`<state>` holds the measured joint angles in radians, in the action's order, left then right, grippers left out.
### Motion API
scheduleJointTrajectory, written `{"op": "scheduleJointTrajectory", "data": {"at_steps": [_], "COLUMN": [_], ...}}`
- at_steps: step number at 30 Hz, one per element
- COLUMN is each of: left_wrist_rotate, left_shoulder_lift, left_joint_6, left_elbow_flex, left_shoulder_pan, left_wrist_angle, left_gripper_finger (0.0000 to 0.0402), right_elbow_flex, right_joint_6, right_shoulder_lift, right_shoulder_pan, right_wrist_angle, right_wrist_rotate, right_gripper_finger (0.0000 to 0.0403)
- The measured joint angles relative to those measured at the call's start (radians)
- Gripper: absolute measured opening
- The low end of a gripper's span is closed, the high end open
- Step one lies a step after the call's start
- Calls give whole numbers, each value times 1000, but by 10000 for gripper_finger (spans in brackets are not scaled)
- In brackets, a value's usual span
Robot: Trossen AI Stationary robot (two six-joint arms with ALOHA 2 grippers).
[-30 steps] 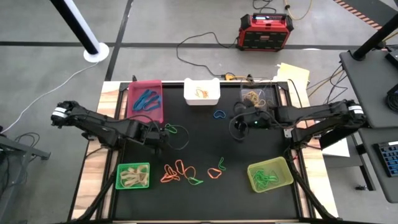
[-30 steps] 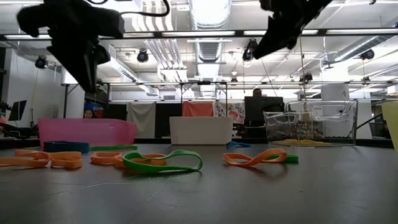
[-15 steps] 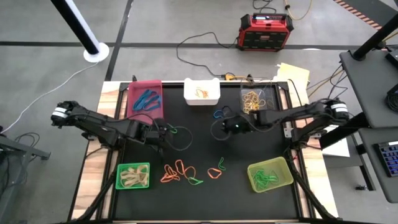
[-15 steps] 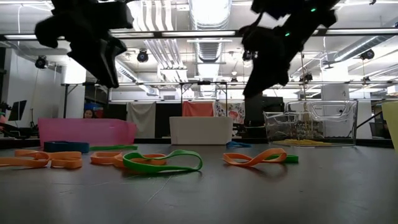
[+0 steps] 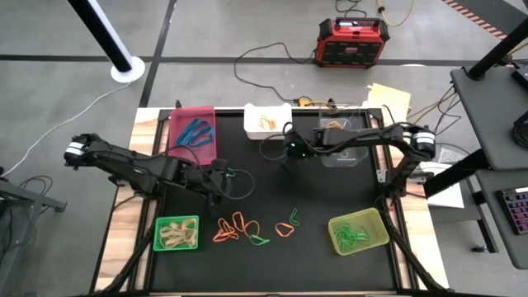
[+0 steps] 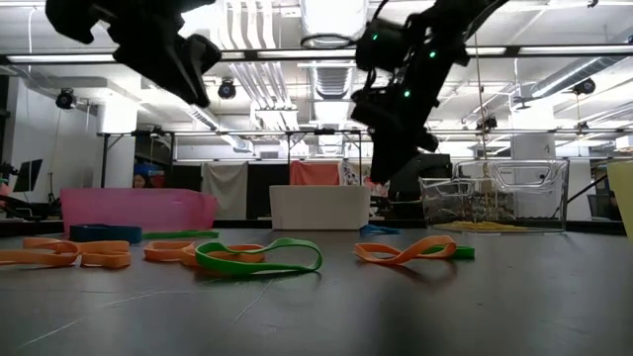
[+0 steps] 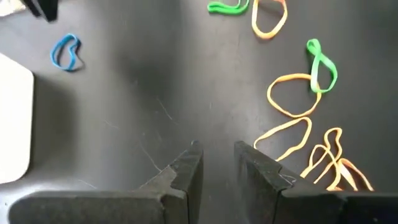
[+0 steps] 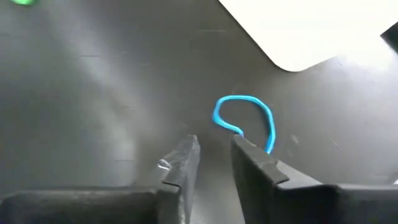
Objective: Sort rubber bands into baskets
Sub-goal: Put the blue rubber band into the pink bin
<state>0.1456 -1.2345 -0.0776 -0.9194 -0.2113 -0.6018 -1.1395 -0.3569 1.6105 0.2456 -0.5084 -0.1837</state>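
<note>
Swung across toward the white rectangular plastic basket, the right end effector hangs slightly parted, empty, a thin blue rubber band just ahead; left end effector likewise parted, empty.

Left gripper raised, jaws slightly parted (empty); right gripper likewise.

Baskets along the table's far edge and near corners, rubber bands loose between them
</note>
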Motion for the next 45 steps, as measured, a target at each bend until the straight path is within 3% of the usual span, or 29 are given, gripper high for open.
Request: {"op": "scheduleJointTrajectory", "data": {"at_steps": [10,21,27,34,45], "left_wrist_rotate": [3,30,31,125,160], "left_shoulder_lift": [137,283,297,276,277], "left_joint_6": [-19,-15,-21,-57,-7], "left_elbow_flex": [73,163,163,163,173], "left_shoulder_pan": [-1,-1,-1,-1,-1], "left_wrist_angle": [119,256,273,280,294], "left_gripper_finger": [75,75,75,75,75], "right_elbow_flex": [-61,-119,-122,-119,-107], "right_joint_6": [27,9,8,61,127], "right_shoulder_lift": [154,284,296,296,198], "right_shoulder_pan": [33,45,53,55,-9], "right_wrist_angle": [12,18,22,20,57], "right_wrist_rotate": [0,-27,-60,-42,113], "right_gripper_finger": [167,165,133,20,9]}}
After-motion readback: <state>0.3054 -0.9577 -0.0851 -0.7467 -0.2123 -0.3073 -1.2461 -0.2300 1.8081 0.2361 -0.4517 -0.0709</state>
